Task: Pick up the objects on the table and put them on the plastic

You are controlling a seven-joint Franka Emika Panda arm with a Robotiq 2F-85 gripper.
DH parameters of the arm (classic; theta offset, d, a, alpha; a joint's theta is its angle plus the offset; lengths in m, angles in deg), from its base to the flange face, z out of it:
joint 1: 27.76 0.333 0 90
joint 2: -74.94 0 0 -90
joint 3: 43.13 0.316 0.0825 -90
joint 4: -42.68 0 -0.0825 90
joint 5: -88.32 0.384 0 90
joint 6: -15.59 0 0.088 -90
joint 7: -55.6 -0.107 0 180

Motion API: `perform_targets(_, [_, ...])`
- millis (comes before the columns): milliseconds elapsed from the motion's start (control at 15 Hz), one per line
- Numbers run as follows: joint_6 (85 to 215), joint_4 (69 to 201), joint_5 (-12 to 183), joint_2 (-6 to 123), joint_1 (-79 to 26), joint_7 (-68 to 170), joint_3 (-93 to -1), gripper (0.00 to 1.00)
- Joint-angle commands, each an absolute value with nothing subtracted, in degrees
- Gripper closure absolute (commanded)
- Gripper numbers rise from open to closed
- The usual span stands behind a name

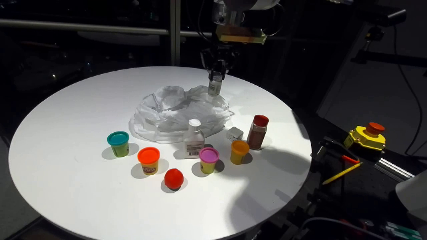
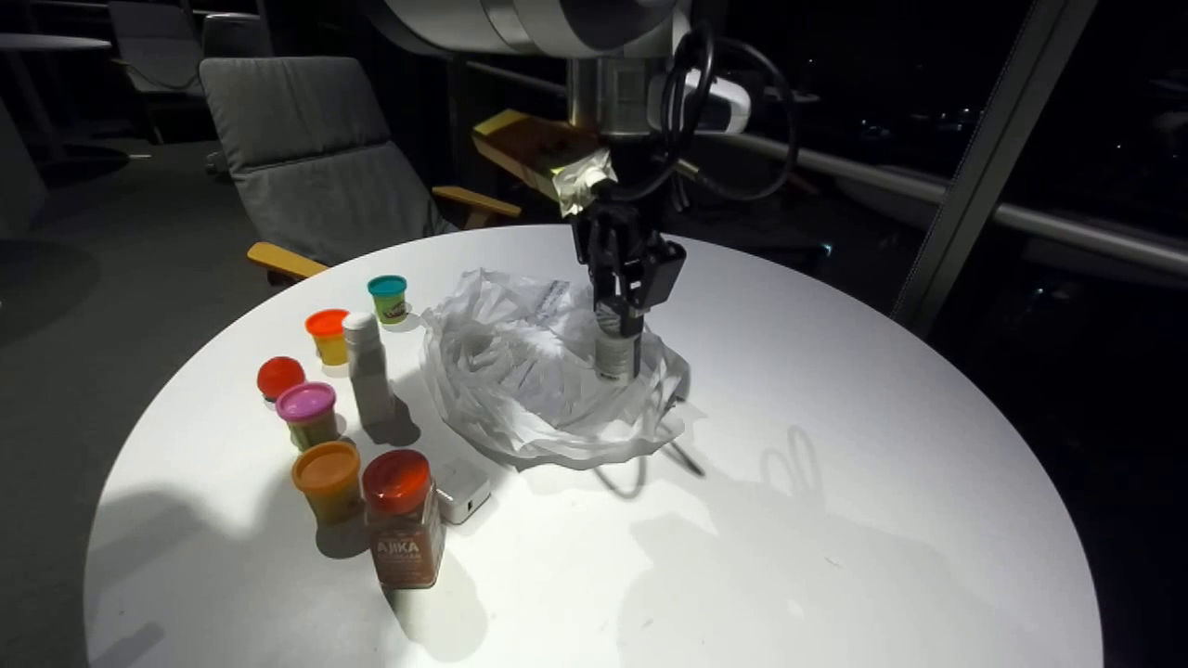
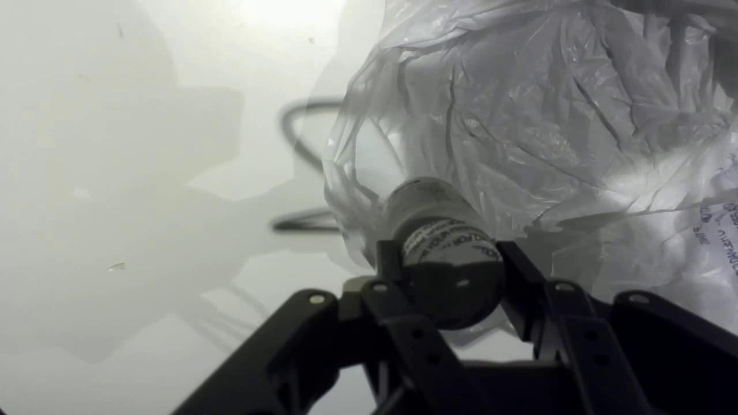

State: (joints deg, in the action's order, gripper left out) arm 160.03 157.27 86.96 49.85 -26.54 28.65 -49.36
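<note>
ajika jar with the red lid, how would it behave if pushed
The ajika jar may tip if pushed near its red lid, being taller than wide. Its flat sides suggest it would hardly roll, and the brown contents probably add some weight.

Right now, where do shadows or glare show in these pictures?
In an exterior view, a broad grey shadow crosses the round white table, another falls beside the Ajika jar; in the wrist view, glare whitens the table near the picture's top, and the crumpled plastic glints.
</note>
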Motion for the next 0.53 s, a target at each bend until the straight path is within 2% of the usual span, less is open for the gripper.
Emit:
perform_targets(0, [159.1, 153.4, 90.6, 46.3, -27.4, 32.6, -48.2, 0.8])
perform_targets(467, [165.5, 153.4, 94.6, 41.1, -29.1, 33.1, -48.1, 0.8])
